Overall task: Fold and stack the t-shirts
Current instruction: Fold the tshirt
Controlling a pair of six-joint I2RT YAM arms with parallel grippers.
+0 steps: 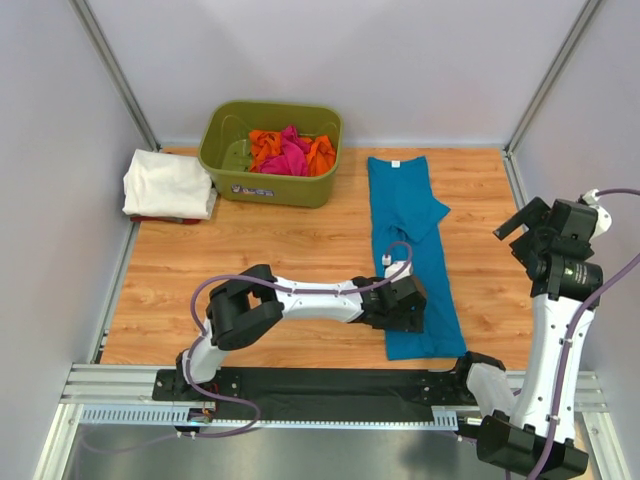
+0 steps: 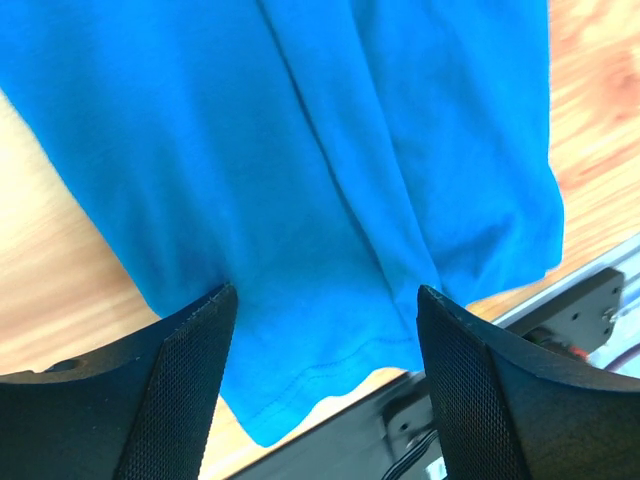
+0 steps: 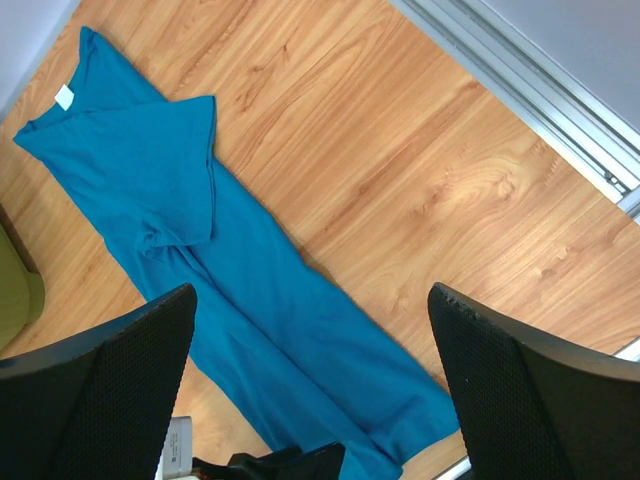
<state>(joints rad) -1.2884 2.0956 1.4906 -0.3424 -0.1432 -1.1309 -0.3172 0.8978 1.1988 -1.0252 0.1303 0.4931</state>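
Jaws spread, the left gripper (image 2: 325,300) is pressing on and dragging the near end of the teal-blue t-shirt (image 2: 300,150), which is lying as a long, lengthwise-folded strip on the table (image 1: 300,240). Judged step: straightening the folded strip, which calls for sliding its near end with spread fingers. The left arm is reaching low and rightward; the right gripper (image 3: 310,290), also spread and empty, is hanging raised beside the shirt

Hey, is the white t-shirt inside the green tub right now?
No, the white t-shirt lies folded outside the green tub, to its left, while the tub holds pink and orange shirts.
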